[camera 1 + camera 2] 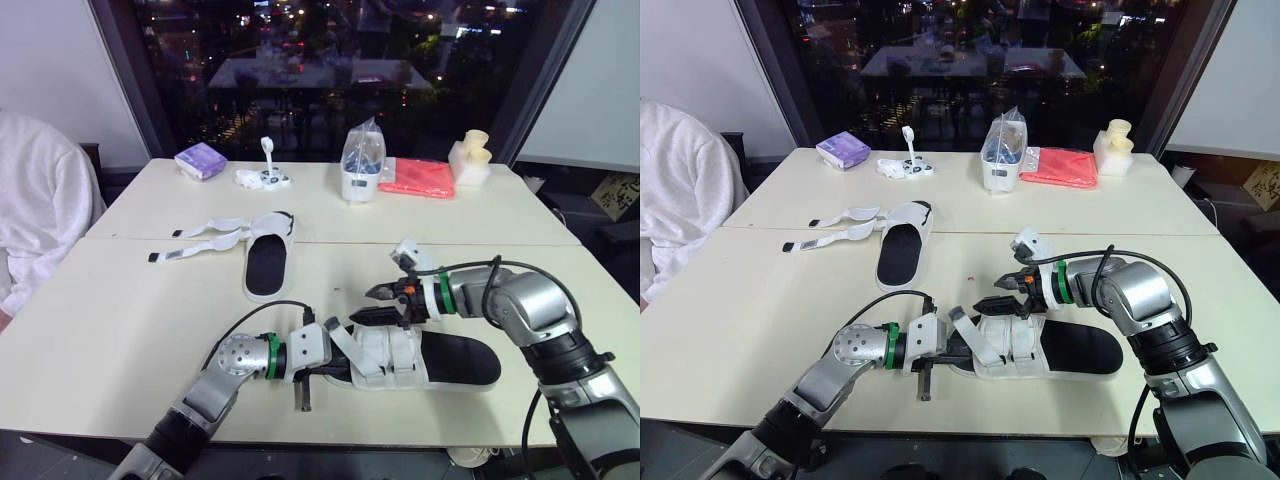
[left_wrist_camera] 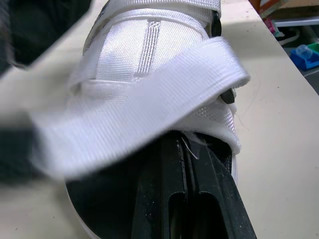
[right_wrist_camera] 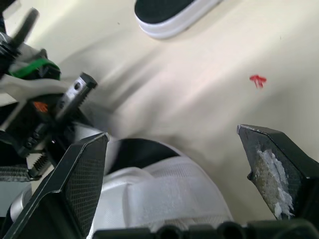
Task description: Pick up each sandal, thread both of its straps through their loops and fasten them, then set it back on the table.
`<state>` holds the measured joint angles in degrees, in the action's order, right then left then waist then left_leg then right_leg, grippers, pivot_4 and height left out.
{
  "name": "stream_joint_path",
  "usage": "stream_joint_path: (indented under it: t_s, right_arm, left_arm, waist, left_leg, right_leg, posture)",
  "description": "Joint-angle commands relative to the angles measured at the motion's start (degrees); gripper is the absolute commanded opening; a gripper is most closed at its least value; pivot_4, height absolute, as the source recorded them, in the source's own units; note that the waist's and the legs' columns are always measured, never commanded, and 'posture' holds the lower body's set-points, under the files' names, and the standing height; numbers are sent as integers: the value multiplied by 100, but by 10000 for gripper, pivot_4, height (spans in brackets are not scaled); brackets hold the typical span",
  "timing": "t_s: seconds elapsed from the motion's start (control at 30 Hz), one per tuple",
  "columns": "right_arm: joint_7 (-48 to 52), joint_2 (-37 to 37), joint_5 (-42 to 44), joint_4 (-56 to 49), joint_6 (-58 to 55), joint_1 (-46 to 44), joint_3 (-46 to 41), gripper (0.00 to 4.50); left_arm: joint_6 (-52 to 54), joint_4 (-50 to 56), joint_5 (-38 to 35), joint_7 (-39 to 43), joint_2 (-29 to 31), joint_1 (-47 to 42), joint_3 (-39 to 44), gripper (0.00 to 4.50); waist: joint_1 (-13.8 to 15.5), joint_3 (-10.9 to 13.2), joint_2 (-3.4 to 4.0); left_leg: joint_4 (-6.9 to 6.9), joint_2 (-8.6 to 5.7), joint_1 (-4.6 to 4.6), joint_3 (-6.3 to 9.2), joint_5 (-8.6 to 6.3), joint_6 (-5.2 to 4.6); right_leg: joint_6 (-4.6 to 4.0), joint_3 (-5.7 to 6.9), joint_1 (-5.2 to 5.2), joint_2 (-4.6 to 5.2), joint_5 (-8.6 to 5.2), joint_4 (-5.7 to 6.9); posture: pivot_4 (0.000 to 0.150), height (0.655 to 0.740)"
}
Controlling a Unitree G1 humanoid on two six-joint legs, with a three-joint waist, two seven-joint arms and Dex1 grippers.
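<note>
The near sandal (image 1: pixel 425 362), white with a black insole, lies flat near the table's front edge. My left gripper (image 1: pixel 338 368) is shut on its toe end; in the left wrist view the closed fingers (image 2: pixel 169 199) pinch the white fabric edge under a loose strap (image 2: pixel 139 109) that sticks up. My right gripper (image 1: pixel 385 303) hovers open just over the sandal's straps (image 3: pixel 164 199), holding nothing. A second sandal (image 1: pixel 268 258) lies farther back at left, its two straps (image 1: pixel 205 238) spread out loose on the table.
A person in white (image 1: pixel 40 200) sits at the left table edge. Along the back stand a purple pack (image 1: pixel 200 160), a small white gadget (image 1: pixel 265 177), a clear bag (image 1: pixel 360 165), a red cloth (image 1: pixel 418 177) and a cream object (image 1: pixel 470 156).
</note>
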<state>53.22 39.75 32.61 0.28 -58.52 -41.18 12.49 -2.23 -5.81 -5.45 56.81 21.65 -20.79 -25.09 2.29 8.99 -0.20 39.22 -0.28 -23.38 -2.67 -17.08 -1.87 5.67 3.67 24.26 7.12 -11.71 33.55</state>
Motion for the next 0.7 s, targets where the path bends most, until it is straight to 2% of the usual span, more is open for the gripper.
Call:
stream_joint_path:
  t_s: [0.03, 0.17, 0.57, 0.7]
  right_arm:
    - [185, 116, 130, -20, -109, -344, -384, 44754]
    - [686, 474, 556, -612, -436, -256, -537, 44754]
    - [705, 481, 567, -687, -531, -234, -588, 44754]
    - [965, -110, -63, -146, -110, -457, 651, 44754]
  left_arm:
    - [192, -453, 458, -62, 66, 218, -276, 0]
    - [159, -479, 463, -55, 67, 216, -287, 0]
    - [145, -487, 457, -62, 71, 214, -294, 0]
    - [97, -531, 467, -69, 31, 212, -318, 0]
  waist:
    - [0, 1, 1]
    - [3, 1, 2]
    - [-1, 0, 4]
    - [-32, -24, 20]
  left_leg:
    - [0, 0, 0, -1, 0, 0]
    - [0, 0, -2, 1, 0, 0]
    - [-1, 0, -1, 0, -1, 0]
    - [-1, 1, 2, 0, -1, 0]
  right_leg:
    - [0, 0, 1, 0, 0, 0]
    - [0, 2, 2, -1, 0, -1]
    - [-1, 2, 3, 7, 1, -2]
    - [-2, 2, 1, 6, 1, -2]
  posture:
    - [1500, 7400]
    - [1500, 7400]
    - [1500, 7400]
    - [1500, 7400]
